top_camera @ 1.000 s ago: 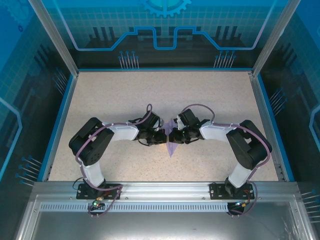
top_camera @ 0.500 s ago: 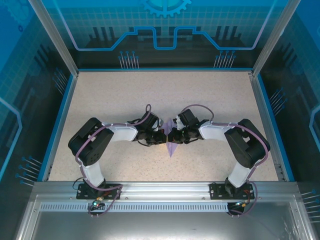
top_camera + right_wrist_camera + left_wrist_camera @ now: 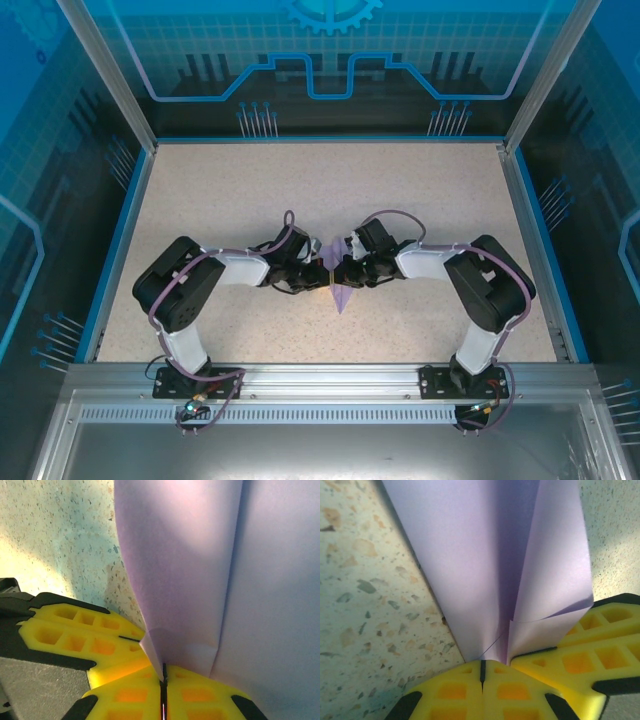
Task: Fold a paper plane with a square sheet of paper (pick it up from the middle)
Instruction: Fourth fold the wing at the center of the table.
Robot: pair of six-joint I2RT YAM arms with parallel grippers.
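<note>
Your left end effector: yellow fingers pressed together, pinching paper at its creased lower edge. Your right end effector: fingers closed on same paper from opposite side. Both end effectors meet nose to nose at middle of speckled bench, just beside each other. Paper lavender, folded into long wedge, centre crease, flaps overlapping. In overhead view, pointed tip sticks out toward near edge, other end toward far side. Whether paper lies on bench or sits just above it, you cannot tell.
</note>
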